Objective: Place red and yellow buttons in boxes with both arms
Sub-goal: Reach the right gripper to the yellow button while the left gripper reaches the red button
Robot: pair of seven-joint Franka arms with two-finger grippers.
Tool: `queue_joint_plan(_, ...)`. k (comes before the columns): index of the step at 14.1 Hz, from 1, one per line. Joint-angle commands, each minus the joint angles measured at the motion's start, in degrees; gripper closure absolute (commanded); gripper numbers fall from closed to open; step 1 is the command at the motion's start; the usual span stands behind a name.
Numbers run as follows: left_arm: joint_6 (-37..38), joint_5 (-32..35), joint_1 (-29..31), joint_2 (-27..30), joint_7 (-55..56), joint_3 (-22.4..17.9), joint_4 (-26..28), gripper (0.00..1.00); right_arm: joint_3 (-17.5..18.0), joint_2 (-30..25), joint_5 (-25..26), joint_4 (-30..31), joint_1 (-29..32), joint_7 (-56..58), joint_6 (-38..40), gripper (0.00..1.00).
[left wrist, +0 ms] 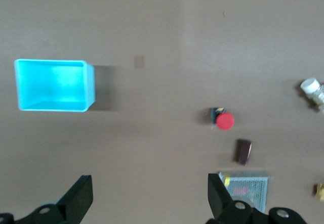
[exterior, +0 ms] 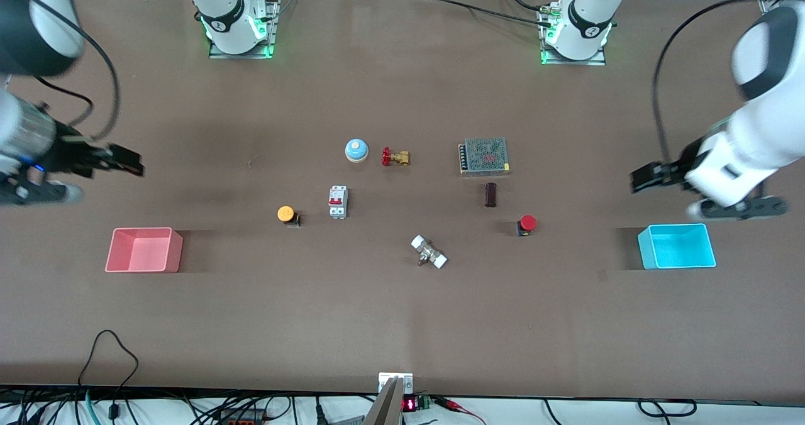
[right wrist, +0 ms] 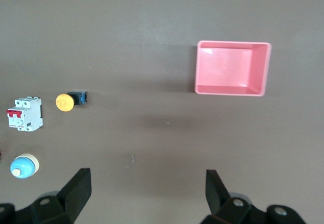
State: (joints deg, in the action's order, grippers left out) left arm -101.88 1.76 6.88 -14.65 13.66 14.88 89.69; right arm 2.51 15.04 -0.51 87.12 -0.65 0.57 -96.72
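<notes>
Two buttons lie apart from us on the worktop (exterior: 402, 324): yellow button (exterior: 286, 214) at three o'clock from our right gripper (exterior: 129, 161), red button (exterior: 527, 223) at eight o'clock from our left gripper (exterior: 644, 178), both fingers spread, empty.

My left gripper (exterior: 636, 178) hung in the air at the right edge of the front view, fingers (left wrist: 81, 197) wide apart. My right gripper (exterior: 133, 163) hung at the left edge, fingers (right wrist: 78, 189) wide apart too.
</notes>
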Motion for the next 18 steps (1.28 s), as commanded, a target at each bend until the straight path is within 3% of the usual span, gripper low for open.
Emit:
queue_joint_plan(1,-6.6,0.9,-2.0,-1.0,4.7,0.0,4.1,0.00,0.0,5.6,-1.5,-0.5,-5.2,-1.1,-4.2,0.00)
queue_joint_plan(3,-11.0,1.0,-4.0,-3.8,9.2,0.0,5.2,0.00,-0.1,9.8,-1.3,-0.4,-9.7,-2.1,-8.2,0.00)
queue_joint_plan(9,-25.1,1.1,-7.0,-8.9,16.0,-0.1,10.7,0.00,0.0,18.4,-1.8,0.3,-15.3,-10.9,-15.9,0.00)
queue_joint_plan(13,-36.0,1.1,-9.1,-12.1,18.8,-0.3,15.2,0.00,0.1,20.0,-1.7,2.8,-17.0,-15.9,-18.1,0.00)
queue_joint_plan(18,-40.6,1.5,-10.3,-14.2,19.1,-0.6,18.5,0.00,0.0,22.2,-1.8,5.0,-17.4,-17.0,-21.5,0.00)
